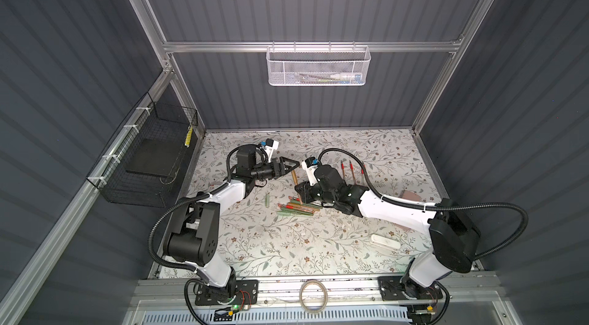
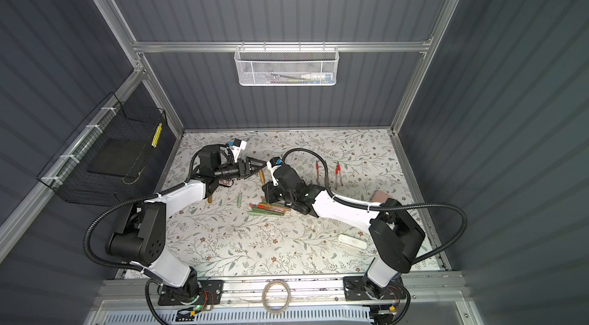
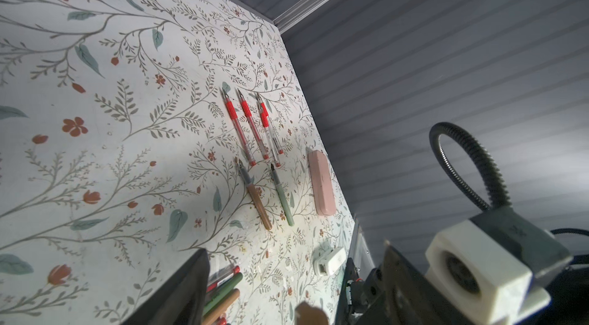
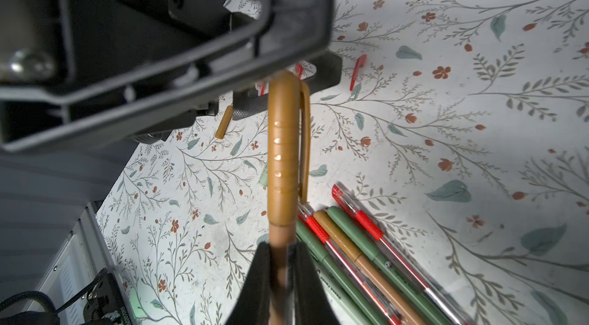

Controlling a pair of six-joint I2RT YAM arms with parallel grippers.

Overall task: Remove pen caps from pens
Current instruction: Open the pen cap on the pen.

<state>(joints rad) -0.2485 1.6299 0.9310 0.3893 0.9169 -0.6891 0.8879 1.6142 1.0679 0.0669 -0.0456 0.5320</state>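
My right gripper (image 4: 282, 262) is shut on the barrel of a mustard-brown pen (image 4: 283, 154), held above the table with its cap pointing away from the jaws. In both top views this pen (image 1: 294, 176) (image 2: 261, 176) reaches from the right gripper (image 1: 301, 191) up to my left gripper (image 1: 288, 165). The left gripper (image 3: 296, 275) is open, and the cap's tip (image 3: 310, 313) sits between its fingers with a gap on each side. A pile of capped pens (image 1: 296, 207) (image 4: 366, 250), green, brown and clear with red, lies just below the right gripper.
Four clear red-grip pens (image 3: 251, 129), a brown one (image 3: 258, 199) and a pale-green one (image 3: 282, 196) lie uncapped at the back right beside a pink case (image 3: 322, 186). A white case (image 1: 385, 241) lies front right. Loose caps: green (image 1: 267, 199), brown (image 4: 224, 122), red (image 4: 357, 71).
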